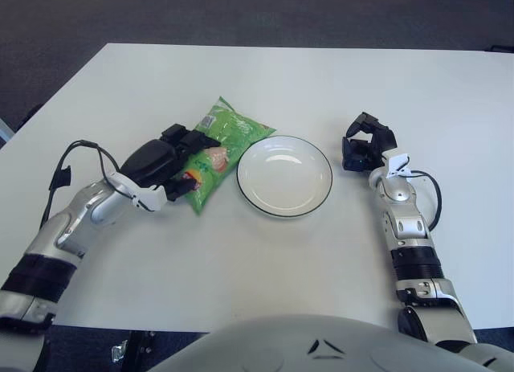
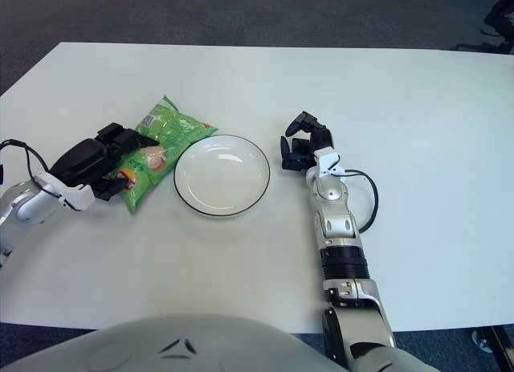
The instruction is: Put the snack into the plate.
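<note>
White worktop [image 1: 265, 251] fills my frame; left robot hand [image 1: 165, 167] sits open at the left edge of the light, crinkly snack [image 1: 217, 151] left of the plate [image 1: 284, 177], right robot hand [image 1: 365, 143] curled empty.

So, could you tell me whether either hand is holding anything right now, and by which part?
The left hand has its fingers open at the left edge of the green snack bag, which lies on the table. The right hand holds nothing.
</note>
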Tool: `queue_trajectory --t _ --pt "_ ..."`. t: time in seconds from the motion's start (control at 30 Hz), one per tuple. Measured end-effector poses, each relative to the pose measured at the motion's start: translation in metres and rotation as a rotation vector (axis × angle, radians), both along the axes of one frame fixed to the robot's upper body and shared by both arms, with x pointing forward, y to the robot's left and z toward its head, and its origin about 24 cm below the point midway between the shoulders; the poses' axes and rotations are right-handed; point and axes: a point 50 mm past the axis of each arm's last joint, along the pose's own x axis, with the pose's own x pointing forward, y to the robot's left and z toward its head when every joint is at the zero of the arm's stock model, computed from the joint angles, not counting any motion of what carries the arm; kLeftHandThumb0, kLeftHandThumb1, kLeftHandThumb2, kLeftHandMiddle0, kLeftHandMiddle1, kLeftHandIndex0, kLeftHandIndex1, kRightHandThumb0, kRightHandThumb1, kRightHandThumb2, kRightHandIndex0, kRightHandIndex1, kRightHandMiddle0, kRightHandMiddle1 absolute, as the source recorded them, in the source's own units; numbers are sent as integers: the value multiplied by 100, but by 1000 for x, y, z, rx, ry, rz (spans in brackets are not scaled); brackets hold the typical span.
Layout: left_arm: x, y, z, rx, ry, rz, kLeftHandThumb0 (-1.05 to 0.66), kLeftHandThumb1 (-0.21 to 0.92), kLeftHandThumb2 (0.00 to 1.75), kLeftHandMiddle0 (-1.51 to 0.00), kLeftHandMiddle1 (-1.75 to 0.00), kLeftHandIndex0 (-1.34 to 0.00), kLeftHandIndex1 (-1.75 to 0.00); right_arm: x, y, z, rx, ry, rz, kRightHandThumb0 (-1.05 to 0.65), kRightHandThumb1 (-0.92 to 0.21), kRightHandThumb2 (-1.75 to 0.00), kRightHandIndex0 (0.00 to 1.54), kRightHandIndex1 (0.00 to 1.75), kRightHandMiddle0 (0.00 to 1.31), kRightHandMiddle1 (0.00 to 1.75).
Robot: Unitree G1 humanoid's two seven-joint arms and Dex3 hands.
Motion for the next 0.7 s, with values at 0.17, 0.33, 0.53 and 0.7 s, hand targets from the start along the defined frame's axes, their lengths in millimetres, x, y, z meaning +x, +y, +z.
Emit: queue_trajectory --t 0.17,0.33,0.53,0.7 --pt "-2 -4 5 50 -31 28 -78 92 104 -47 -117 -14 -135 0 0 0 -1 -1 4 -52 -22 -144 134 175 70 175" --pt "-4 -7 7 85 -110 67 -70 92 94 -51 -121 -17 -136 1 1 0 -2 -4 6 -52 -21 -144 134 175 70 175" --pt "-4 -10 13 61 -282 173 -63 92 86 -51 -121 -23 -137 2 1 0 -2 -8 9 -52 -22 -144 134 175 70 175" --pt "-6 -17 29 56 -397 256 -57 84 89 -50 -118 -26 -137 2 0 1 -4 -10 10 -52 -22 -144 134 175 70 175"
